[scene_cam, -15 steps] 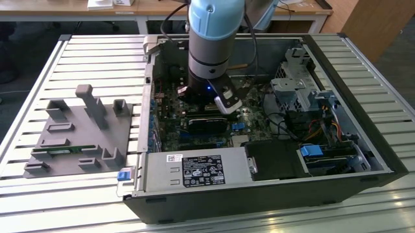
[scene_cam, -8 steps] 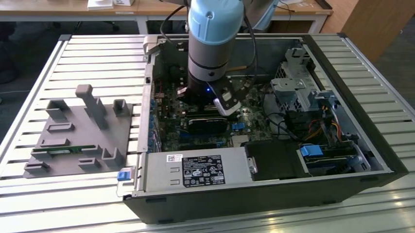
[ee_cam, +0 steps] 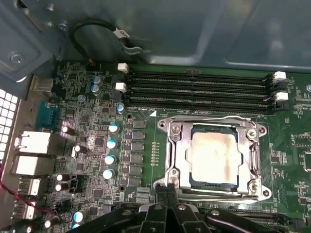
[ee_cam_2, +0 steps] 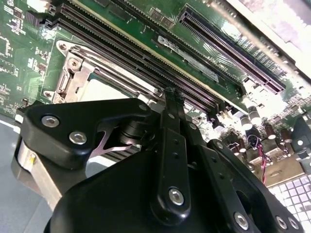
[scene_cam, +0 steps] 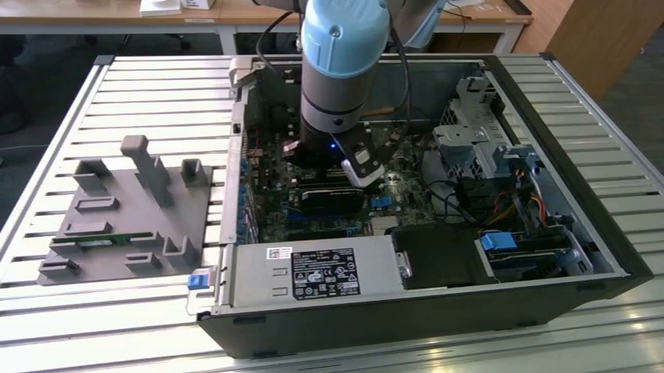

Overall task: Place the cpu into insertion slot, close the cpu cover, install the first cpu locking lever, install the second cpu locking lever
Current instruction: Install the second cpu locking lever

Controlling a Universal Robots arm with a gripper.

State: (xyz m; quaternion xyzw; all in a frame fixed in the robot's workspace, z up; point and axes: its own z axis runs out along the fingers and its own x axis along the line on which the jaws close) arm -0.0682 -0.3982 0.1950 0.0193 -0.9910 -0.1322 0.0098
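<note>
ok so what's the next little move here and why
Probably a short press sideways on the locking lever to seat it. In the first wrist view the cpu already lies under the closed cpu cover, and the end effector sits right at the cover's corner, where that lever ends. I cannot tell whether the lever is hooked yet.

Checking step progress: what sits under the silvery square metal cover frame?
Through the silvery square metal cover frame window, the pale tan square cpu lies seated. The black socket beneath is mostly covered.
</note>
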